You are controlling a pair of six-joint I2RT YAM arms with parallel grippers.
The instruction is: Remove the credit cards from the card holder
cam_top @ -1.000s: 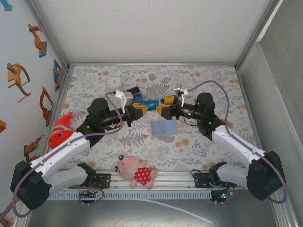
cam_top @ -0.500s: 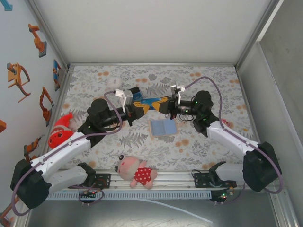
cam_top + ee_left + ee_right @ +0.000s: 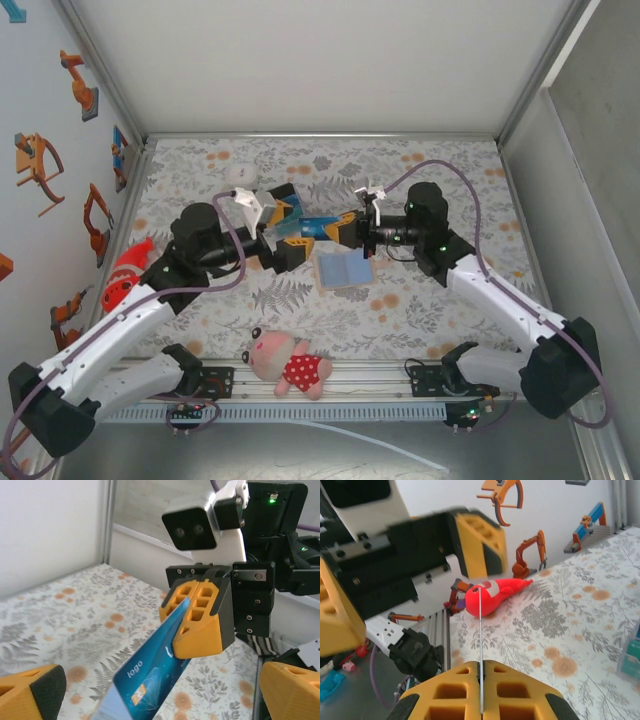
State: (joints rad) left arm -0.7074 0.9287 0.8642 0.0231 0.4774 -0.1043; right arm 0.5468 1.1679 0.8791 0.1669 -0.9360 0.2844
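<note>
Card holder [image 3: 345, 270]: tan wallet, lying open and flat on the flower-patterned table [image 3: 440, 170], blue-grey inner faces up, just in front of the two grippers and touched by neither. Credit card [image 3: 313, 227]: blue, with a printed logo and a chip, held in the air above the table beyond the card holder. Right gripper [image 3: 343, 228]: fingers pressed fully together on one end of the card; from its own wrist view the card [image 3: 480, 625] shows edge-on as a thin line. Left gripper [image 3: 280, 232]: fingers [image 3: 35, 692] spread wide, the card's free end [image 3: 150, 680] between them and clear of both. Black and blue object: on the table just behind the left gripper. Red plush toy [image 3: 125, 278]: at the left table edge. Pink doll in a red dress [image 3: 290, 365]: by the near rail.
</note>
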